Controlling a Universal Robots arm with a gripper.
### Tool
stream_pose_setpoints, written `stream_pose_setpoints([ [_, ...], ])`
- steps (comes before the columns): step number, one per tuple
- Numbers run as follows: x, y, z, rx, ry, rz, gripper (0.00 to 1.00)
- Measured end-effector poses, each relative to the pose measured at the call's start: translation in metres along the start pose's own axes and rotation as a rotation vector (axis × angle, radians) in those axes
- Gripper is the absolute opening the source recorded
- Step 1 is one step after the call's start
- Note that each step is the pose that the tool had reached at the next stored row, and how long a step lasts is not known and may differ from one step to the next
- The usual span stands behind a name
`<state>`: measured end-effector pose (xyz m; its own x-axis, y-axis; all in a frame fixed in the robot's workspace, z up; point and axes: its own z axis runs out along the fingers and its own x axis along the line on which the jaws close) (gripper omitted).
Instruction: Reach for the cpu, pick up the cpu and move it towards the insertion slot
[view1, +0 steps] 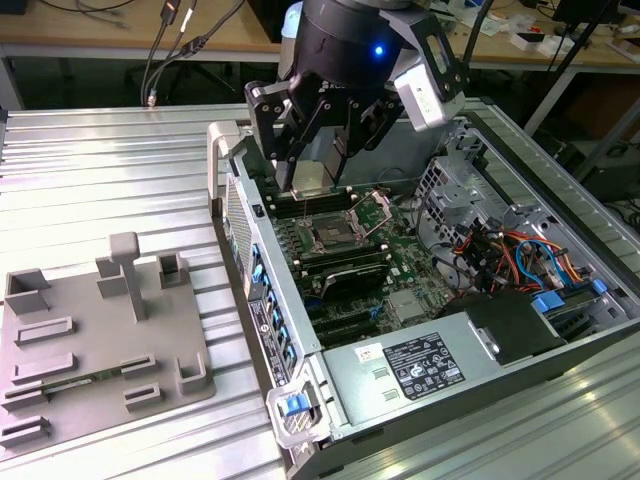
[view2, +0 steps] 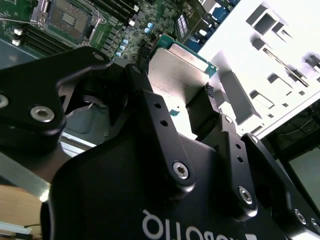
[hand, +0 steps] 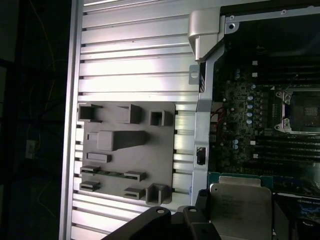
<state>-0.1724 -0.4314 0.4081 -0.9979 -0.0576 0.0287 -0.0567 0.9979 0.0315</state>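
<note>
A: Gripper (view1: 315, 165) clamped on the cpu (view1: 311, 179), chip held flat between the fingers over the open case (view1: 262, 300). In the second wrist view the pads (view2: 202, 117) pinch opposite edges, silver face toward the camera.

B: Socket?

A: Insertion slot (view1: 333, 237) sits on the board at roughly 5 o'clock from the chip in the exterior view, near but not under it yet. Frame looks open, dark centre exposed.

B: Advice for the carry?

A: Keep the grip firm, translate slow, stay above the memory slots (view1: 352, 270). Grey fixture tray (view1: 90, 340) is well apart, at 8 o'clock.
</note>
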Motion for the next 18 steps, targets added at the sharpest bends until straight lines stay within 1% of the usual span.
stream_pose_setpoints([
  [18,-0.0150,-0.0009,0.0010,0.0000,0.0000,0.000,0.55],
])
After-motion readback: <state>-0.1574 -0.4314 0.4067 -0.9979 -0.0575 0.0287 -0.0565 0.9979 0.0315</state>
